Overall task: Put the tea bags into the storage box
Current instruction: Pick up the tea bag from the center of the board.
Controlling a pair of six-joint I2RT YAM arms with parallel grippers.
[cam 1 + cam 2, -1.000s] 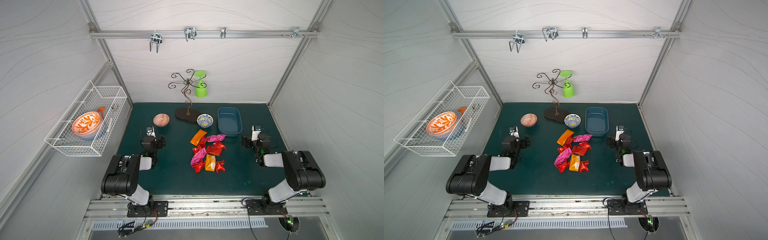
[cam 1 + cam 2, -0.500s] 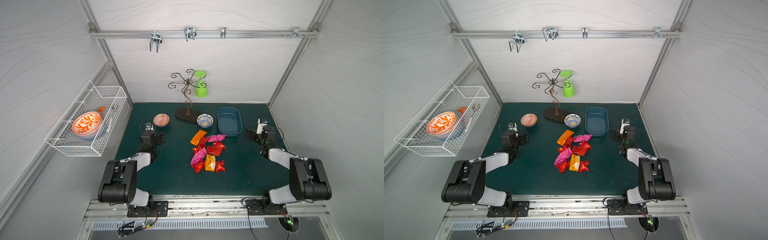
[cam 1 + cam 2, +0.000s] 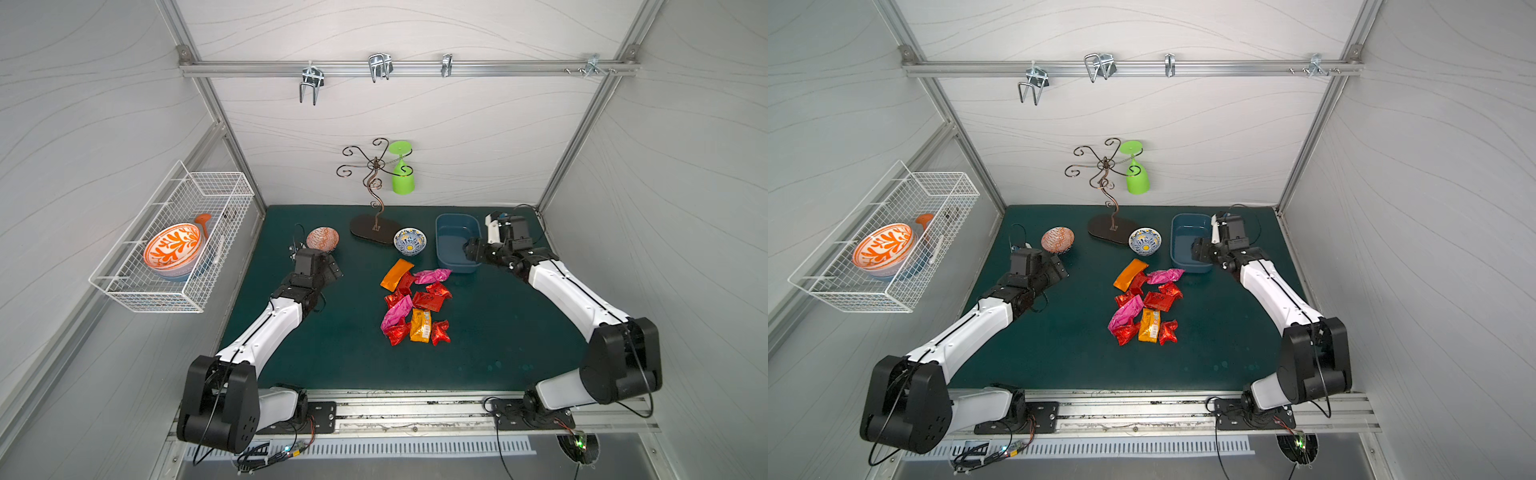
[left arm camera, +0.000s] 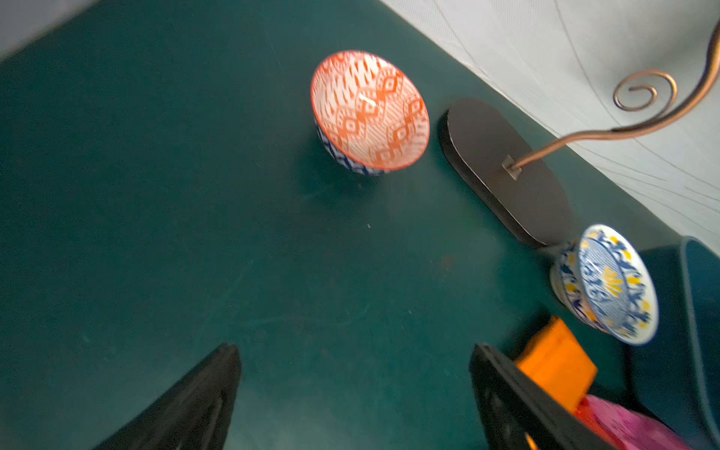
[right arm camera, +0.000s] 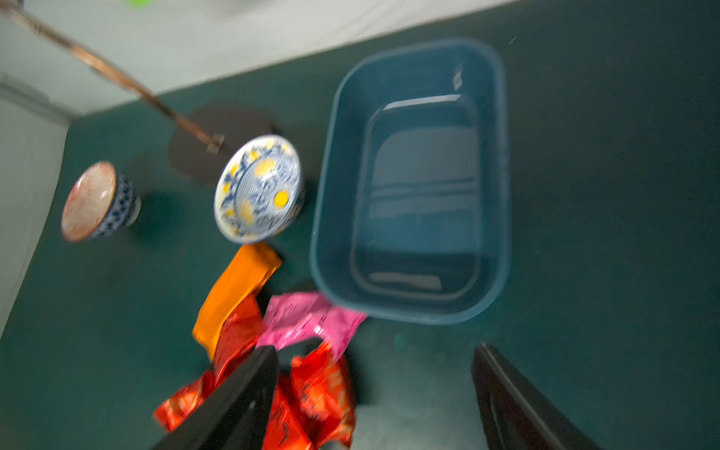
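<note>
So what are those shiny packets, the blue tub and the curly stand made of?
The packets look like foil or metallised film: glossy, crinkled, glinting. The blue tub looks like moulded plastic: smooth, dull sheen, rounded corners. The curly stand seems coppery metal wire on a dark matt base, metal or wood, I cannot tell.

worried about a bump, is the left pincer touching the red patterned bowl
Apart: left wrist view shows bare mat between the left pincer and the red patterned bowl.
</note>
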